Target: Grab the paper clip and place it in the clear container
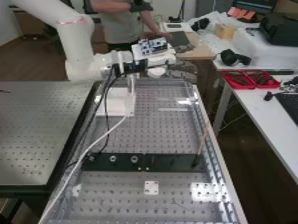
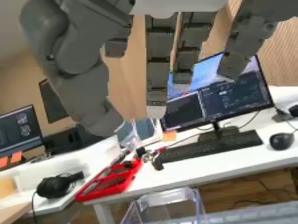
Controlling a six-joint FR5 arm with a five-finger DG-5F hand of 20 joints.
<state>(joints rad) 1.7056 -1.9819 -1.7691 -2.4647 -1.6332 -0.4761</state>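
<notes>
High view: The white arm enters from the far left, its wrist above the far end of the perforated table. The hand is located over that far end, toward the right. A white block sits at the far left of the table. A white cable and dark cables run from the arm toward the near left. A dark bar lies across the table, bearing small round fittings. A slim brown rod leans upright at the bar's right end. A small white plate with holes lies on the near side of the bar. To the right, apart from the perforated table, a white table carries a red tray; a black headset lies beyond it.

Wrist view: The hand is in a released condition; its fingers are extended and spaced apart, with the thumb standing away from them. The clear container is situated nearer the camera than the edge of the white table. On that table are the red tray, a monitor, a dark keyboard in front of it and a dark mouse beside the keyboard.
</notes>
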